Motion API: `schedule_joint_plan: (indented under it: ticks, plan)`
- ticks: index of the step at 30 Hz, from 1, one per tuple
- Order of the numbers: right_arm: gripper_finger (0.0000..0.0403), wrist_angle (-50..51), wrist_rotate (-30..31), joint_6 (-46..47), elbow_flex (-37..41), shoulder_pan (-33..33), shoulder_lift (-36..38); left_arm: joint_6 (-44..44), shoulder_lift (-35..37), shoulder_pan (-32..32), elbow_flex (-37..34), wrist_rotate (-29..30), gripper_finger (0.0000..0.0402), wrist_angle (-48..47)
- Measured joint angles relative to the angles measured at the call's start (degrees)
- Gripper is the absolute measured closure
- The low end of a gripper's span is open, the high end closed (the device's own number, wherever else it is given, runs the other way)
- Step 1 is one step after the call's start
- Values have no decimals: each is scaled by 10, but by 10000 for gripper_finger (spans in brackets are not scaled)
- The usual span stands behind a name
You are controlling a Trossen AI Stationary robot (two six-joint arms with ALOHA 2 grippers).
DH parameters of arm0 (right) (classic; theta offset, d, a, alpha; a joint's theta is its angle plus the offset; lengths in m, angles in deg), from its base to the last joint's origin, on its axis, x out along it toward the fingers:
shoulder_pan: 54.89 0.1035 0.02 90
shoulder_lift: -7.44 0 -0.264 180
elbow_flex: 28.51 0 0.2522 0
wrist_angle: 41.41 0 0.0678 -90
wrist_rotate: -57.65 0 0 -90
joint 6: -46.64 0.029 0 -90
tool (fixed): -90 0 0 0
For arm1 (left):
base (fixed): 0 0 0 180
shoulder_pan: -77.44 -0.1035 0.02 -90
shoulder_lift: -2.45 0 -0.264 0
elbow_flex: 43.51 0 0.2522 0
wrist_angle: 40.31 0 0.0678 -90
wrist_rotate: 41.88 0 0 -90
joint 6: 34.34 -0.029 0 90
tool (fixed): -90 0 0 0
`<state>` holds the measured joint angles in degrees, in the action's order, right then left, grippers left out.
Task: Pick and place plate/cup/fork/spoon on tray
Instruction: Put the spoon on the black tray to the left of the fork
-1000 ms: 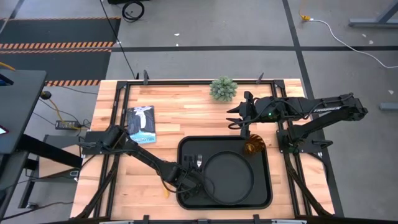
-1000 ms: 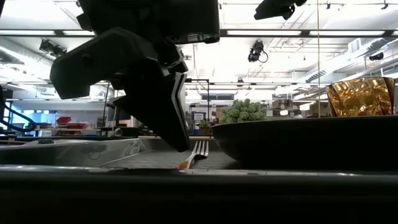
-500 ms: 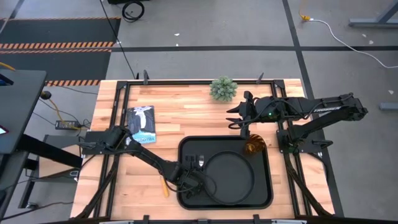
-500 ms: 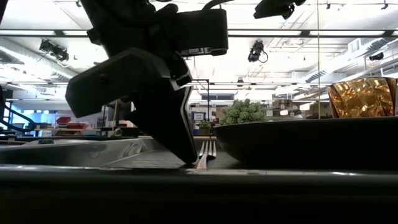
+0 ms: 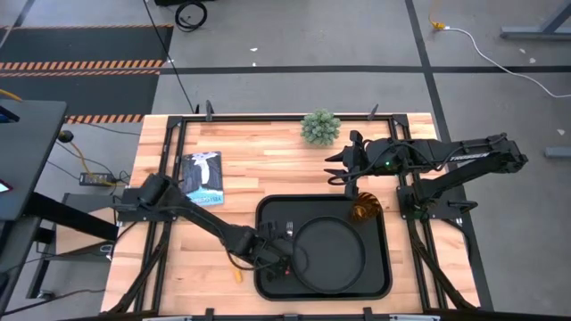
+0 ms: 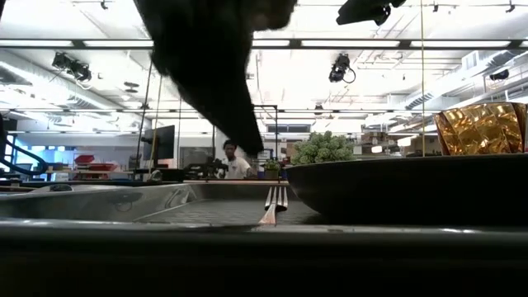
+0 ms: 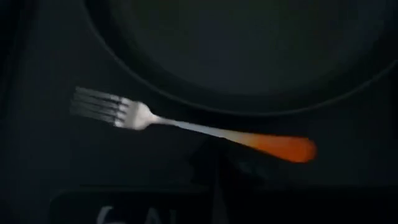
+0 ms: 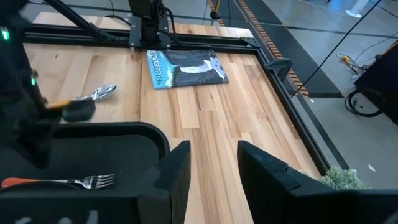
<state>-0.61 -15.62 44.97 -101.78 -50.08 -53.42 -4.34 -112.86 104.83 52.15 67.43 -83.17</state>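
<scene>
Found the tray (image 5: pixel 323 200) at the near middle of the tabletop (image 5: pixel 268 160). Saw the plate (image 5: pixel 335 254) inside it, right of centre, with the cup (image 5: pixel 364 212) in the tray's far right corner, just beside the plate. Noted the fork (image 7: pixel 186 126) lying flat in the tray, just left of the plate. Spotted the spoon (image 8: pixel 99 93) on the tabletop left of the tray. Placed the left tool (image 5: pixel 284 259) over the tray's left part, above the fork, and the right tool (image 5: pixel 335 168) beyond the far rim.
</scene>
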Motion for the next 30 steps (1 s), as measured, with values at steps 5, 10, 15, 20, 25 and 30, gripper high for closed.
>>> schedule_joint_plan:
  ticks: [5,10,15,20,25,30]
  plan:
    - [265,0,0,0,0,0,0,209,40,4,0,-59,377,-53]
    - [265,0,0,0,0,0,0,334,60,31,1,-62,377,-140]
    - [265,1,0,-3,0,0,0,508,64,76,0,-25,377,-255]
    - [265,0,0,-7,0,0,0,699,61,114,-1,-38,371,-336]
    - [265,0,-1,-11,0,0,0,823,61,143,0,-39,322,-360]
    - [265,1,-4,-14,0,0,0,901,59,156,-3,-36,262,-391]
